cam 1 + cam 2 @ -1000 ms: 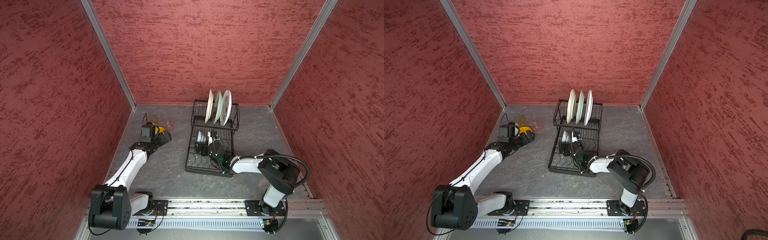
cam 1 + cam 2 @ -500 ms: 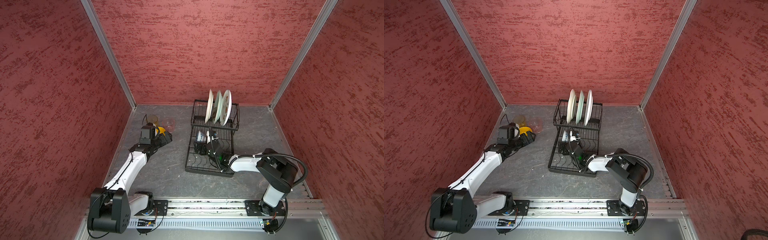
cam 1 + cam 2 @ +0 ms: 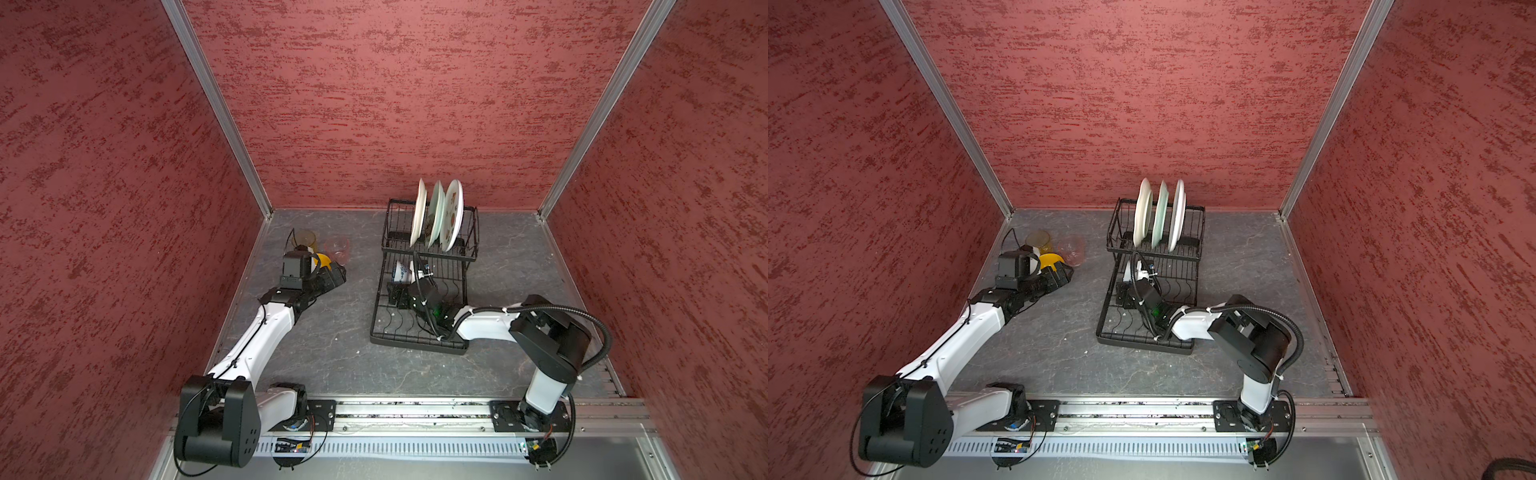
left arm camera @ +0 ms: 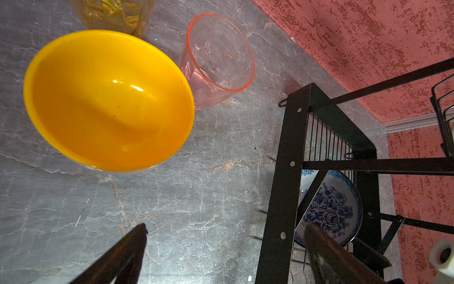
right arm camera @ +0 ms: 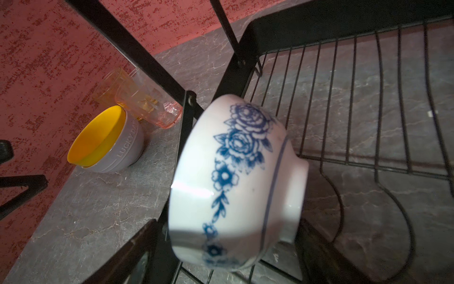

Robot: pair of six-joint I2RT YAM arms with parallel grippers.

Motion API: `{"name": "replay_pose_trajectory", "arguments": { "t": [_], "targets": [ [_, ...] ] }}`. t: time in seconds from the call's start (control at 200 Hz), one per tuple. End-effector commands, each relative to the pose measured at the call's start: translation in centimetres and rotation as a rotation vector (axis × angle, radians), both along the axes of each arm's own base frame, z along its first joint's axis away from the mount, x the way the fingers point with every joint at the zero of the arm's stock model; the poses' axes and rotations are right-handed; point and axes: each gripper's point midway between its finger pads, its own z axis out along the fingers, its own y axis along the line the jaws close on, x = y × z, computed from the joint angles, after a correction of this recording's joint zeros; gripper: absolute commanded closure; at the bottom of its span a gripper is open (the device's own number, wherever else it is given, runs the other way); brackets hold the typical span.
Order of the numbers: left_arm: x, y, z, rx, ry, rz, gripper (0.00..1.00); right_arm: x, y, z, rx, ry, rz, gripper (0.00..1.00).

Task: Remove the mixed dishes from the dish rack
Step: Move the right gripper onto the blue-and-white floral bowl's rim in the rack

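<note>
The black dish rack (image 3: 415,341) (image 3: 1142,344) stands mid-table with three white plates (image 3: 436,214) (image 3: 1158,216) upright in its raised back tier. A blue-white bowl (image 5: 235,177) (image 3: 401,272) (image 4: 329,209) lies on its side in the lower tier. My right gripper (image 5: 228,246) (image 3: 397,291) reaches into that tier, open, one finger on each side of the bowl. My left gripper (image 4: 226,228) (image 3: 336,272) hovers open and empty over the table beside the yellow bowl (image 4: 108,98) (image 3: 323,258).
The yellow bowl sits nested in a pale bowl (image 5: 127,147) near the left wall. A pinkish glass (image 4: 218,59) (image 3: 338,247) and an amber glass (image 3: 304,239) stand just behind it. The rack's black side frame (image 4: 285,172) is close to my left gripper.
My right gripper has pushed a little further into the lower tier and its jaws have narrowed around the blue-white bowl. The left arm has hardly moved.
</note>
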Motion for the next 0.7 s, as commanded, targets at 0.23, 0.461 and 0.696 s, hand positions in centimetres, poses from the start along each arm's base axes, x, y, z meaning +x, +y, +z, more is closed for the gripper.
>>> {"name": "replay_pose_trajectory", "arguments": {
  "t": [0.23, 0.461, 0.696],
  "targets": [
    [0.0, -0.5, -0.1, -0.008, -0.013, -0.018, 0.0, 0.3, 0.5, 0.1, -0.008, -0.009, 0.0, 0.17],
    [0.1, -0.8, -0.3, -0.016, -0.011, -0.029, 0.0, 0.6, -0.3, -0.1, -0.061, -0.003, -0.033, 0.07],
    [0.2, -0.9, -0.9, -0.011, 0.01, -0.036, 0.0, 1.0, -0.2, -0.8, -0.08, 0.013, -0.037, 0.03]
  ]
}}
